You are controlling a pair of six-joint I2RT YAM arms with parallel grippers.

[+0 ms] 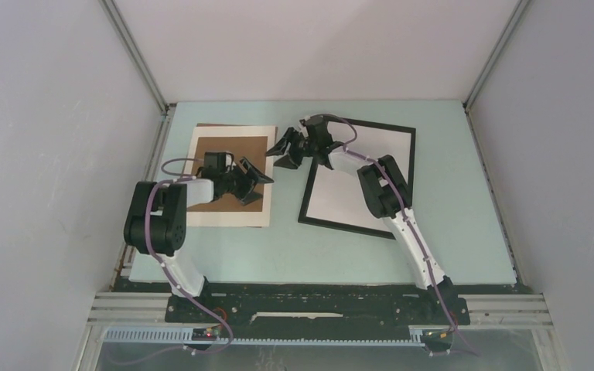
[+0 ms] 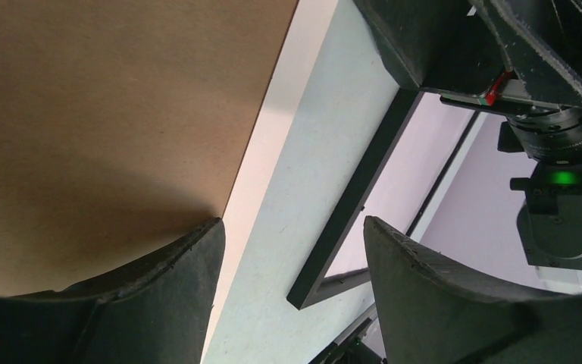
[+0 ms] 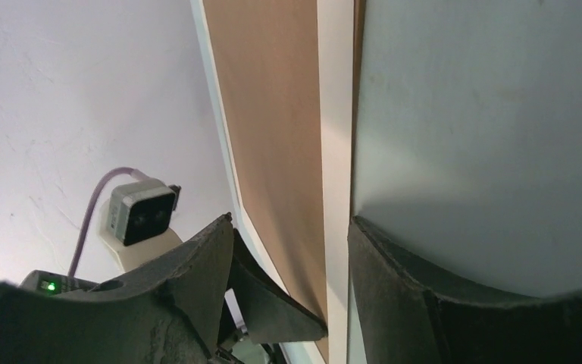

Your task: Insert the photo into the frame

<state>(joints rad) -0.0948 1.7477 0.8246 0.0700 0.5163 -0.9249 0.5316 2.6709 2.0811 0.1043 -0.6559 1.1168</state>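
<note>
Frame point(image 2: 352, 201) holds what looks like a plain white sheet. Mat point(image 1: 228, 151) lies on board point(image 1: 228, 216). Left gripper point(image 2: 292, 224) and right gripper point(image 3: 289, 220) both gape, empty.

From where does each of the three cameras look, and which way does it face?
Top external: high behind the bases, looking down at the table, frame and brown board; left arm and right arm show.
Left wrist: on the left arm, above the board, facing the frame; open left pincer at the bottom.
Right wrist: on the right arm, facing the board and white mat; open right pincer at the bottom.
Both wrist views share the board and mat.
</note>
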